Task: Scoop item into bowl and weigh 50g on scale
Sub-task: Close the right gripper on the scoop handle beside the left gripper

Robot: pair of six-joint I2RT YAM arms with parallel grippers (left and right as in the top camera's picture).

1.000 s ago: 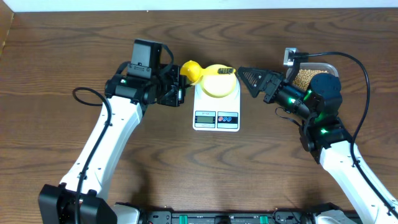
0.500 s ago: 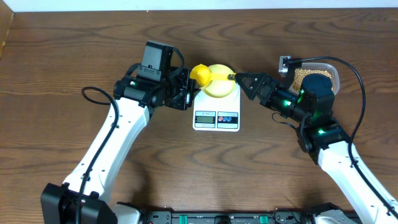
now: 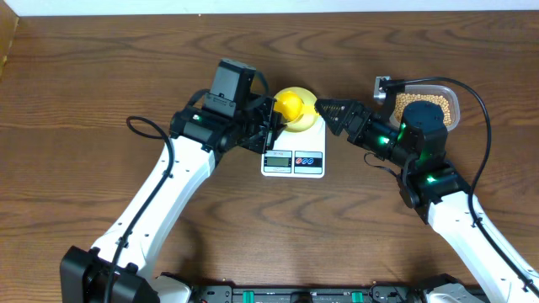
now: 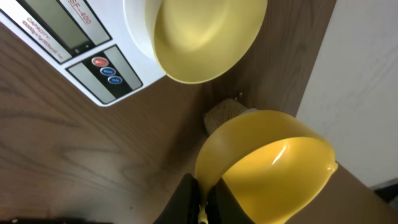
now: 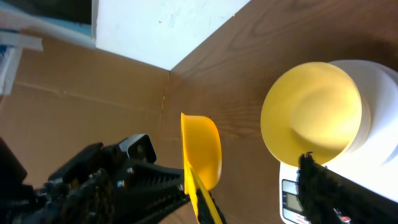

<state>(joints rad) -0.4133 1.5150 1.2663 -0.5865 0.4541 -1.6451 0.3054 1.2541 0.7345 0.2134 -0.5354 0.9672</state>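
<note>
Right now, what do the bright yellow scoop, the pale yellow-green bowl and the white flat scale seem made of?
Bright yellow scoop: probably plastic, glossy; a sharp highlight streaks its smooth inside.
Pale yellow-green bowl: likely plastic too, satin; soft sheen, thin rim, though glazed ceramic is possible.
White flat scale: smooth moulded plastic, judging by rounded corners.

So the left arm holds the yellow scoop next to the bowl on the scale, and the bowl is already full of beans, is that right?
Not quite. The left gripper does hold the scoop next to the bowl on the scale, but the bowl is empty. The left wrist view shows its bare inside, with no beans in it.
</note>
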